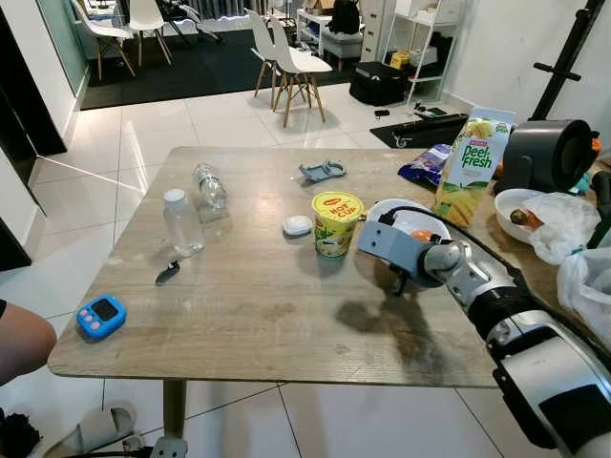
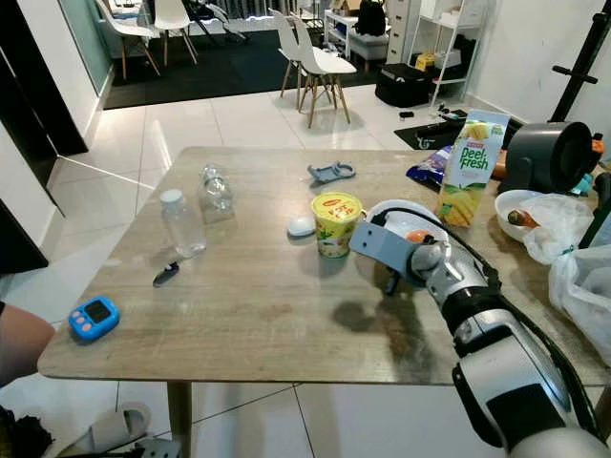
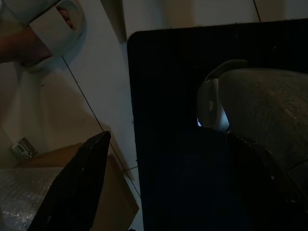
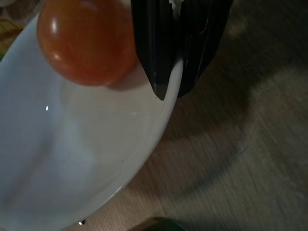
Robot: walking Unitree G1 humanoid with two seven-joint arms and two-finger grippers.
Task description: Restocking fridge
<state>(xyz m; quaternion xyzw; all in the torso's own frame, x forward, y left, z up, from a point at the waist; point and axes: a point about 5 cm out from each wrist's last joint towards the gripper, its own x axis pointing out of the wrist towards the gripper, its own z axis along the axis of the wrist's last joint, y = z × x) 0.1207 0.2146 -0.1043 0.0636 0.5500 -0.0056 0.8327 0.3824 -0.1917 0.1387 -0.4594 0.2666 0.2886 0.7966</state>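
Silver right arm [image 1: 482, 286] (black joints, black cable), black pincer [image 4: 168, 91]

Floor: glossy white tiles [image 1: 143, 143]
Table: pale wood-grain top [image 1: 258, 296]
Far room: white chairs [image 1: 286, 62], dark rug [image 1: 191, 67]

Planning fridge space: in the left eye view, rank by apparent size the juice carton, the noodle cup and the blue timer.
1. juice carton, though farthest
2. noodle cup
3. blue timer, though nearest

The right arm [image 1: 449, 262] hides most of the white plate [image 1: 389, 207].
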